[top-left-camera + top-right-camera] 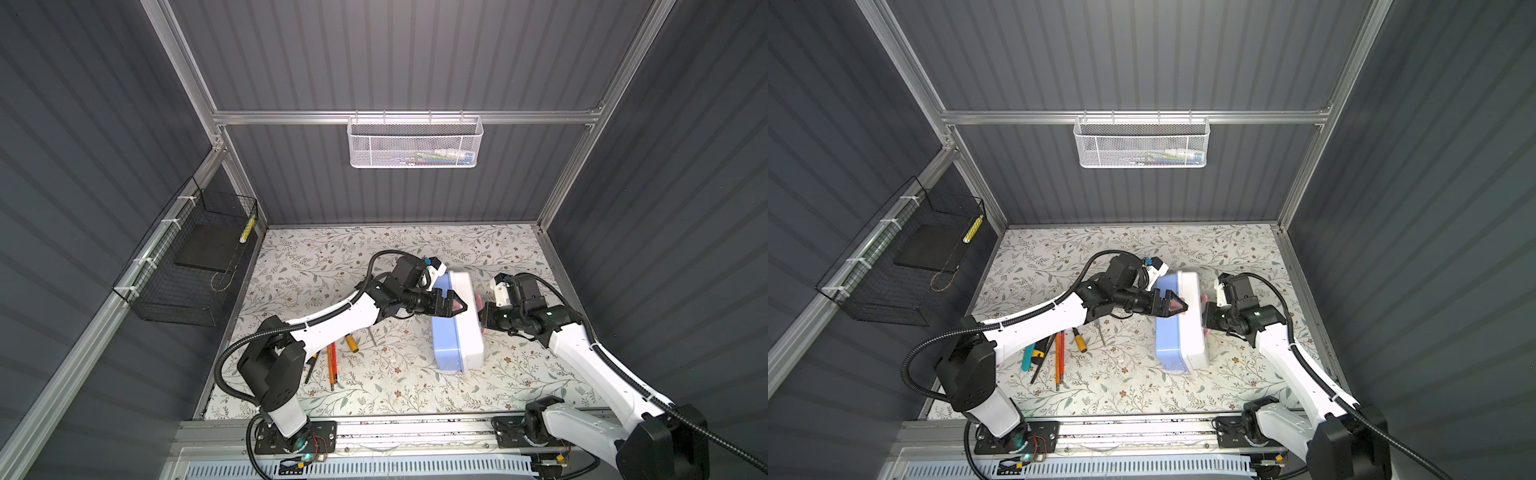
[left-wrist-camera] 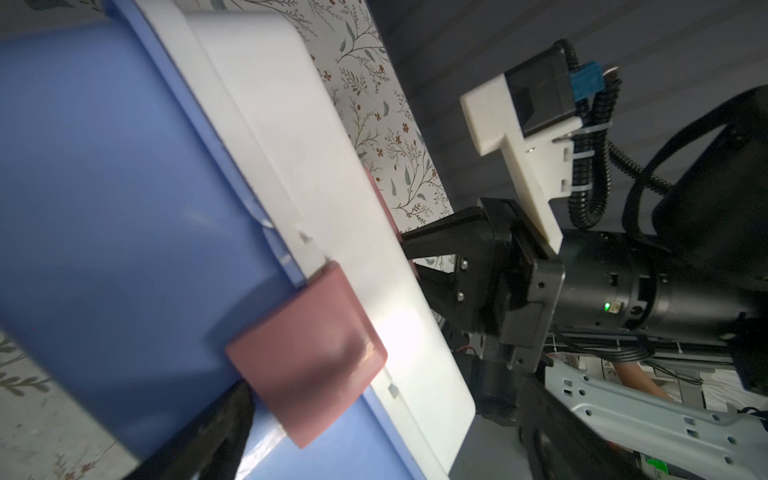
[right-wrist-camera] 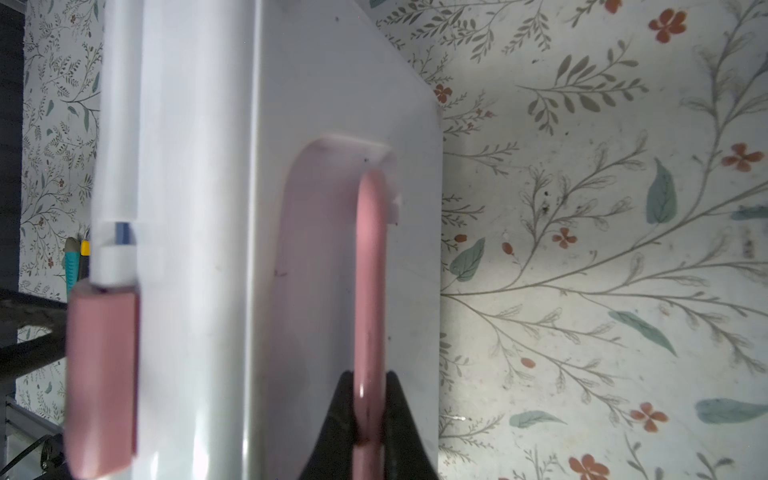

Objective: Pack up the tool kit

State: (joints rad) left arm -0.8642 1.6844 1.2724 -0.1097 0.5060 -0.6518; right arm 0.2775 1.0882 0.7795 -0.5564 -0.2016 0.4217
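One shut tool kit box [image 1: 457, 345] sits tipped on its side right of centre on the table [image 1: 332, 257], lid facing right. The right gripper [image 3: 370, 386] is clamped on its pink handle [image 3: 370, 249], and the left gripper [image 1: 457, 306] gapes wide at its pink latch [image 2: 307, 357]. At least five loose hand tools [image 1: 1059, 357] lie left of it, and two wall baskets, white mesh [image 1: 374, 145] at the far side and black wire [image 1: 178, 299] on the left, each hold a few items.

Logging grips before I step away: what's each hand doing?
Left hand: open, at the latch.
Right hand: shut on the handle.
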